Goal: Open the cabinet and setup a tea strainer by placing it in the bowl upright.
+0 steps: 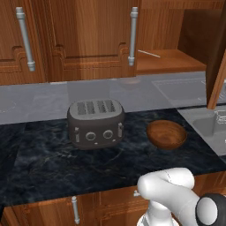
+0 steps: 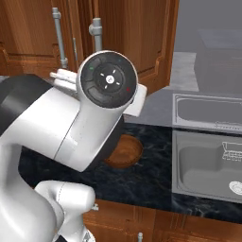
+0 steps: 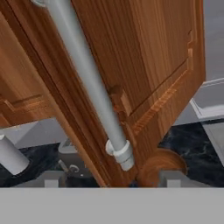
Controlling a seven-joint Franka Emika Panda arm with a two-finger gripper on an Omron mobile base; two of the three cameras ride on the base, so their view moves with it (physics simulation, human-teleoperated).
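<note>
While the cabinet (image 1: 176,31) stands with its right door swung open, one tea strainer (image 1: 148,54) lies on its shelf.
One brown wooden bowl (image 1: 167,133) sits on the worktop (image 1: 44,154) just right of the single four-slot toaster (image 1: 95,122), below the cabinet. The strainer reads only as a thin pale sliver, its cup indistinct. The hand (image 3: 107,180) is open, its fingertips apart either side of the door's bar handle (image 3: 87,83), not gripping it.

Tea strainer (image 1: 148,54) lies on the open cabinet (image 1: 170,62) shelf, above the bowl (image 1: 166,133).
</note>
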